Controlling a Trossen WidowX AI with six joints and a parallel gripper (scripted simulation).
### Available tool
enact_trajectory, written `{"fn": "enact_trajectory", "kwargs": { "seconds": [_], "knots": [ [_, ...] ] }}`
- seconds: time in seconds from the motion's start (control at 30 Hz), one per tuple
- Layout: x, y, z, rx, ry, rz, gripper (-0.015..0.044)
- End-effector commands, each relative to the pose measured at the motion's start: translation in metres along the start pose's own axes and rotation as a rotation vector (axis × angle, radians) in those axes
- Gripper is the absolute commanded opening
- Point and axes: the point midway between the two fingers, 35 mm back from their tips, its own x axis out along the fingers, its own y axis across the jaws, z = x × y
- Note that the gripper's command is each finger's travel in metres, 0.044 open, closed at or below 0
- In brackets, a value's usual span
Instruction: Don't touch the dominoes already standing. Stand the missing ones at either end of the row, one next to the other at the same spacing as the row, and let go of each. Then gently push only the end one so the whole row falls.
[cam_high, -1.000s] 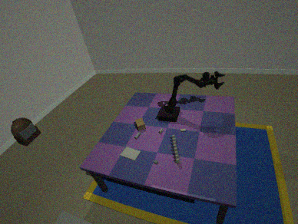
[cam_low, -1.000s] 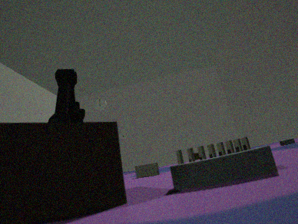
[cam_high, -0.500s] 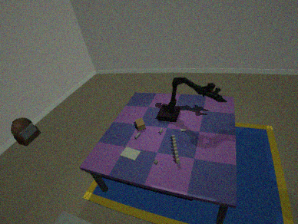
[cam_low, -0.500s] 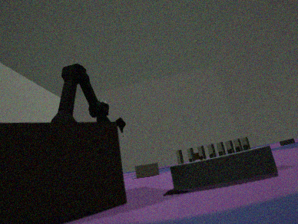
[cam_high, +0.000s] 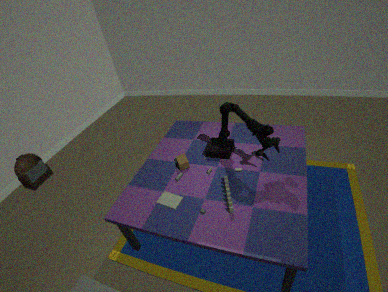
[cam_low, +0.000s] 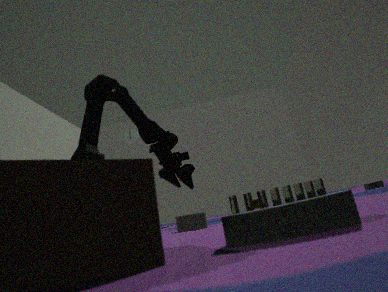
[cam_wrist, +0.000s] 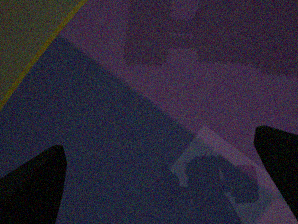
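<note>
A row of pale dominoes (cam_high: 228, 194) (cam_low: 299, 191) stands upright near the middle of the table; each is too small in the top view to tell apart clearly. Loose pale pieces lie apart from it: one piece (cam_high: 238, 169) just beyond the row's far end, one (cam_high: 209, 171) to its left, one (cam_high: 179, 177) further left, and a small one (cam_high: 203, 211) left of the near end. My gripper (cam_high: 271, 153) (cam_low: 185, 186) (cam_wrist: 160, 139) is open and empty, above the table to the right of the row's far end. The wrist view shows no domino.
An orange block (cam_high: 182, 162) and a cream flat sheet (cam_high: 170, 200) are on the left of the checkered table (cam_high: 280, 232). In the exterior view, a large dark block (cam_low: 75, 215) fills the left foreground, and a long low dark block (cam_low: 292, 220) hides the row's foot.
</note>
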Motion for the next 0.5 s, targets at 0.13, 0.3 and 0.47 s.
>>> {"fn": "enact_trajectory", "kwargs": {
  "seconds": [0.13, 0.3, 0.47],
  "knots": [
    [-0.024, -0.124, -0.032, 0.848, 0.137, -0.319, 0.0440],
    [-0.051, -0.177, -0.061, 1.323, 0.149, -0.525, 0.0440],
    [-0.084, -0.215, -0.095, 1.793, 0.115, -0.754, 0.0440]
  ]
}}
